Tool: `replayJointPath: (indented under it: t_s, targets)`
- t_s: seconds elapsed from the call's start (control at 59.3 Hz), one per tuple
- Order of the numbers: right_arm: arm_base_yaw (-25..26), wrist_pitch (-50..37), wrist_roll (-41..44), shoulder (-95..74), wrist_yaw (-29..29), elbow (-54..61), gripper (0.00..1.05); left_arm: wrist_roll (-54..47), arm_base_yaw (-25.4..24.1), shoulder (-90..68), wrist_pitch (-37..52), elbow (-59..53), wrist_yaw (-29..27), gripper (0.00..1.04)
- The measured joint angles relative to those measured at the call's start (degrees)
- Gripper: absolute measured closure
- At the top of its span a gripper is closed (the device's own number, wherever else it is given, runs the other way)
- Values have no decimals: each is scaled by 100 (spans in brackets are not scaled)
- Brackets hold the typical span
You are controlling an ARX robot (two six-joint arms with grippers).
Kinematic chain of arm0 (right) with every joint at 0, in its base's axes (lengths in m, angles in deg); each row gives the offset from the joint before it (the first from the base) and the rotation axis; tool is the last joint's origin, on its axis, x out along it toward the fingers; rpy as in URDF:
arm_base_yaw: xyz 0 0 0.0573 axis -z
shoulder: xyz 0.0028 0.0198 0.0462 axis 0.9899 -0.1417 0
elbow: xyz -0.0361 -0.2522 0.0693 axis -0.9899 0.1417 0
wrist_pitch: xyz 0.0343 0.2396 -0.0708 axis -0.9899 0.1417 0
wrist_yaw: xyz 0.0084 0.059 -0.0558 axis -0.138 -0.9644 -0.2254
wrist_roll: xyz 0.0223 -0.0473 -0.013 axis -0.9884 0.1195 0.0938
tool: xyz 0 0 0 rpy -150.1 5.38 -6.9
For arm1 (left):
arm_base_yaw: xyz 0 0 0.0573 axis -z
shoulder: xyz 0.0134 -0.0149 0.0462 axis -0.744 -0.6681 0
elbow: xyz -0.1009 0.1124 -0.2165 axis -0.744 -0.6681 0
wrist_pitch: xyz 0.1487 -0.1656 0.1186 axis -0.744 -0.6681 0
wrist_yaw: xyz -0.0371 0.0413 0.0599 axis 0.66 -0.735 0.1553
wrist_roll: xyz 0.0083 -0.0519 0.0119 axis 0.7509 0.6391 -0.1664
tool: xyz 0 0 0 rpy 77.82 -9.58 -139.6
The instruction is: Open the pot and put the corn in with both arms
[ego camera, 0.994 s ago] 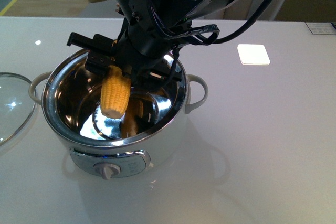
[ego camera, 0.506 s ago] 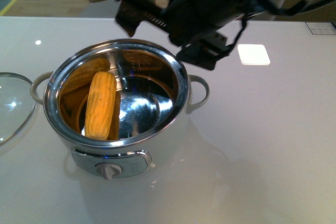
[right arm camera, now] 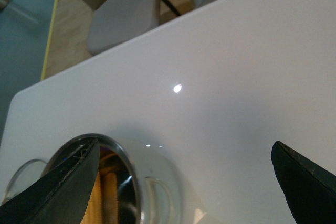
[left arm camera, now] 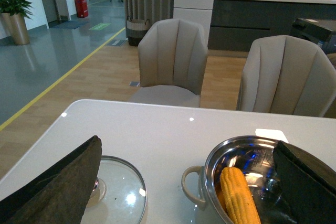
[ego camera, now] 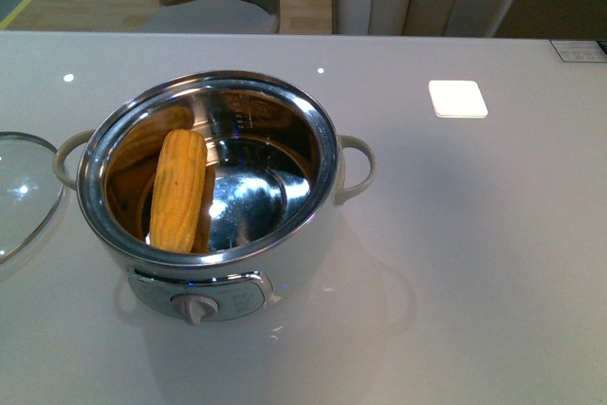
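Corn [ego camera: 179, 190] lies at pot's [ego camera: 285, 263] 9 o'clock, both grippers wide open, empty; glass lid [ego camera: 24, 192] lies flat on table, well in from the edge

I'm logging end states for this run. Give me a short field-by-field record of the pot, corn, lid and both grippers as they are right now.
pot: white electric pot with steel inner bowl, uncovered, on the white table
corn: yellow corn cob lying inside the bowl against the wall on the robot's left side
lid: round glass lid flat on the table, left of the pot, apart from it
left gripper: open, holding nothing
right gripper: open, holding nothing
front view: no arm in sight
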Motion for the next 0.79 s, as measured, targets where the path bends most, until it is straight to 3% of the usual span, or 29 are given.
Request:
replayJointPath:
  t_s: [0.27,0.337,0.388,0.472,0.742,0.792]
  targets:
    - [2,-120,210,39,79,118,10,0,0,0,0,0,0,7]
    - [-9,-1867,1121,22,804,715,21,0,0,0,0,0,4,7]
    - [70,-2975,1718,79,909,1226,30,0,0,0,0,0,2,7]
    - [295,-4107,2581,426,846,1987,47,0,0,0,0,0,2,7]
    - [734,-4214,3053,1580,367,3147,100,0,0,0,0,0,2,7]
    - [822,-4146,3102,1860,297,3331,103,0,0,0,0,0,2,7]
